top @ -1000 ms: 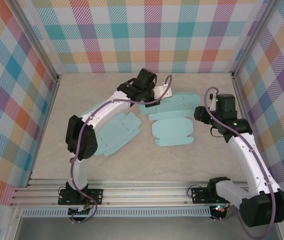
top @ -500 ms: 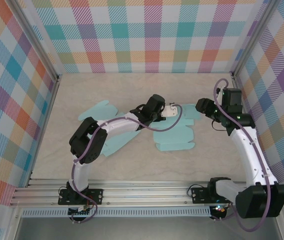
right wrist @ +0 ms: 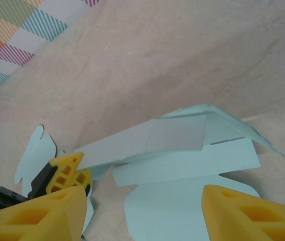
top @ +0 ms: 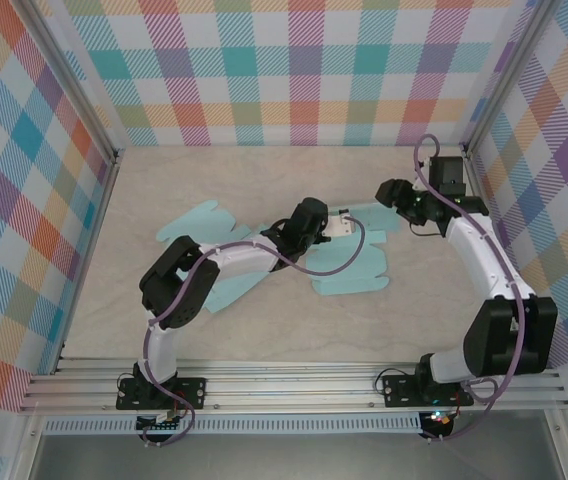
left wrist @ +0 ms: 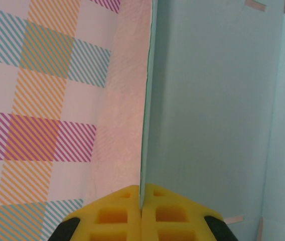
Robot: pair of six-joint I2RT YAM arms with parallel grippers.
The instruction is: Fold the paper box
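Inside left hand (left wrist: 141, 213), paper box (left wrist: 210, 100) edge

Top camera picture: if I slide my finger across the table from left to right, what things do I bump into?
flat blue paper sheet → left tool, pinching the paper box → right tool, open

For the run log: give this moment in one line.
left gripper shut on paper box edge | right gripper open, empty | paper box unfolded
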